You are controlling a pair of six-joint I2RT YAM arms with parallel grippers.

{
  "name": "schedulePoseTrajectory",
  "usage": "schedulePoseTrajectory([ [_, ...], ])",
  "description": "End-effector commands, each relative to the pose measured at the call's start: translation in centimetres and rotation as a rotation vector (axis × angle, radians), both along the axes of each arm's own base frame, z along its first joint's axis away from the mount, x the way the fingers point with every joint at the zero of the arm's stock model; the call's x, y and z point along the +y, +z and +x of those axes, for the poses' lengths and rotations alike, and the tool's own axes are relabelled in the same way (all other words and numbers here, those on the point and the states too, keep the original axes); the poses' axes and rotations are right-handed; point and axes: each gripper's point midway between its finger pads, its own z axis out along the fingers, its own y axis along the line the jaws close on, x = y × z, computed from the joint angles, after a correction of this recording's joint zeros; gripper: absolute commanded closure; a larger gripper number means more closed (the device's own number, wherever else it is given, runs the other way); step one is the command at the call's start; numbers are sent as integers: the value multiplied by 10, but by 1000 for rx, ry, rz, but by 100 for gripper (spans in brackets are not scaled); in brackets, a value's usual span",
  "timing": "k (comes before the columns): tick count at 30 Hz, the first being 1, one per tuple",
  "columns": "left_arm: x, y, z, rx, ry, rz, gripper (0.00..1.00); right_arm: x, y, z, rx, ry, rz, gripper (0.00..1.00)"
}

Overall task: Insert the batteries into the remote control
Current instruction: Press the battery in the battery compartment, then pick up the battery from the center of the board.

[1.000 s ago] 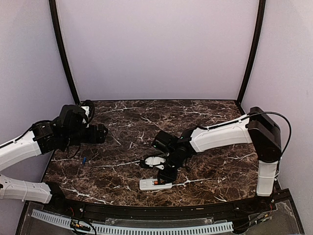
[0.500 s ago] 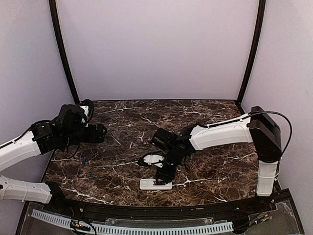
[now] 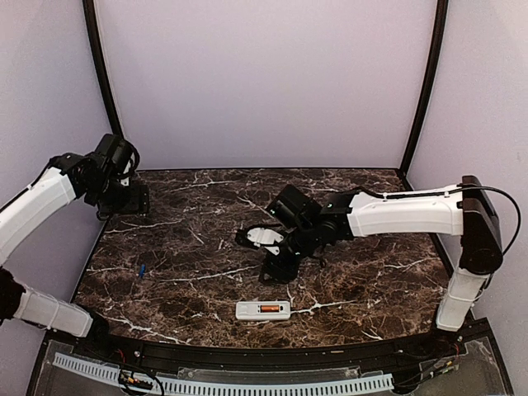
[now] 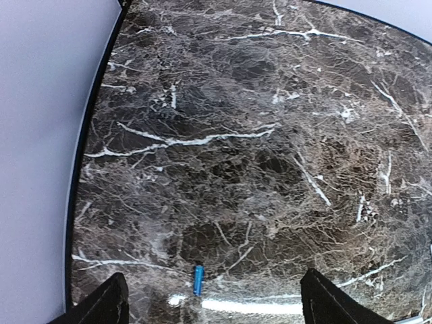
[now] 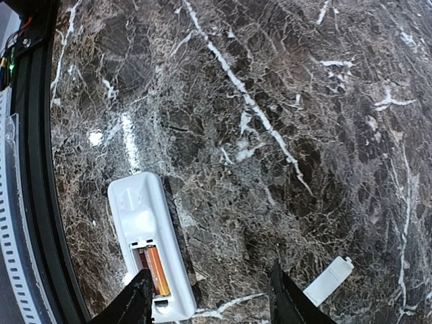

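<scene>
Right pincer [image 5: 211, 300]: fingers apart, nothing between them; bare marble and the remote's recess end show in the gap.
Right pincer, place: above the middle of the table [image 3: 206, 198], just far of the remote, tips pointing down. In the right wrist view one dark tip shows by the remote's recess end and the other by the cover.
Remote [image 5: 143, 226]: white bar lying back up on the table, close to the near edge and about midway across. Its length runs left to right.
Recess [image 5: 150, 270]: open, in the right half of the remote.
Orange battery [image 5: 159, 270]: lies inside the recess along the remote's length, on the far side of it.
Cover [image 5: 329, 280]: small white piece flat on the table, far of the remote and apart from it.
Left pincer [image 4: 214, 302]: fingers wide apart, gripping nothing.
Left pincer, place: raised at the far left corner of the table, well apart from the remote.
Blue battery [image 4: 198, 279]: lies on the table close to the left edge, about halfway between near and far. It is well apart from the remote. In the left wrist view it shows between the two fingertips, touching neither.
Table, surface: dark brown marble with white veins.
</scene>
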Motion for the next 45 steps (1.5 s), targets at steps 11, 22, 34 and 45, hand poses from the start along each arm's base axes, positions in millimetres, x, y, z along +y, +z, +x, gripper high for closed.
schedulePoseTrajectory([
  [11,19,-61,-4,588,-202,175,14,-34,26,4,-95,-65,144,44],
  [22,18,-124,-17,804,-434,226,17,-43,27,6,-131,-80,139,44],
  [34,21,-173,-38,960,-469,227,19,-42,11,14,-99,-84,100,44],
  [45,39,-205,-53,1042,-429,267,31,-47,4,15,-78,-88,84,44],
])
